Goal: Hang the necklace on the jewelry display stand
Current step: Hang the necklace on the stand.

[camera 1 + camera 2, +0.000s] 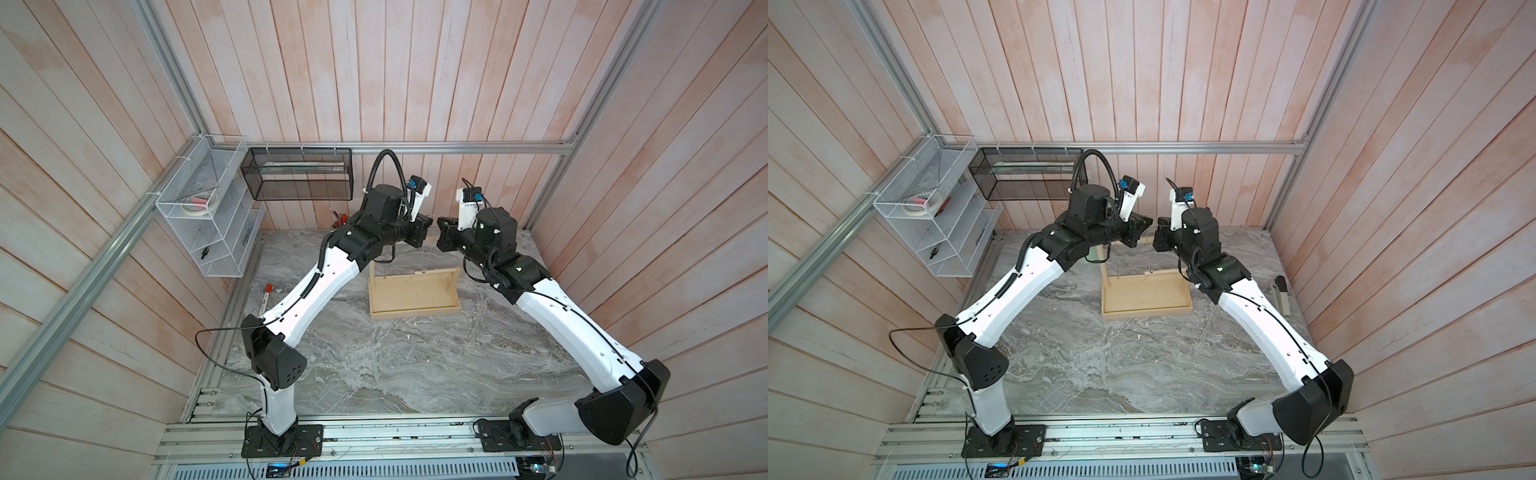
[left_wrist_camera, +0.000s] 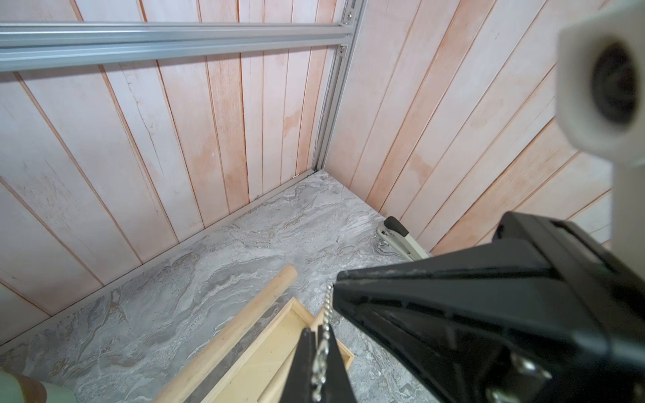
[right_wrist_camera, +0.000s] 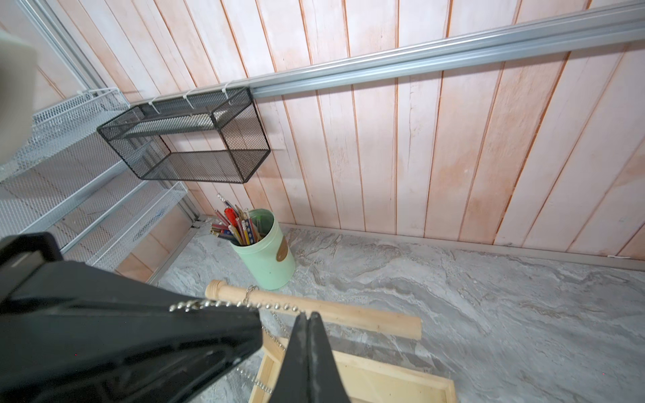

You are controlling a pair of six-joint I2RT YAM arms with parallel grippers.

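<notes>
Necklace (image 3: 216, 304) stretches near the bar (image 3: 366, 319), pinched by left claw (image 2: 319, 335) and right claw (image 3: 309, 315). Draping it over and letting go seemingly remain.

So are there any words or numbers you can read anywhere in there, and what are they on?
Nothing here is clear enough to read.
Brown oval label on the mint-green pen cup: too blurred to read.
Small dark print on the right arm's white camera mount: too small to read.
Marks on the red-capped marker lying on the table: too small to read.
</notes>
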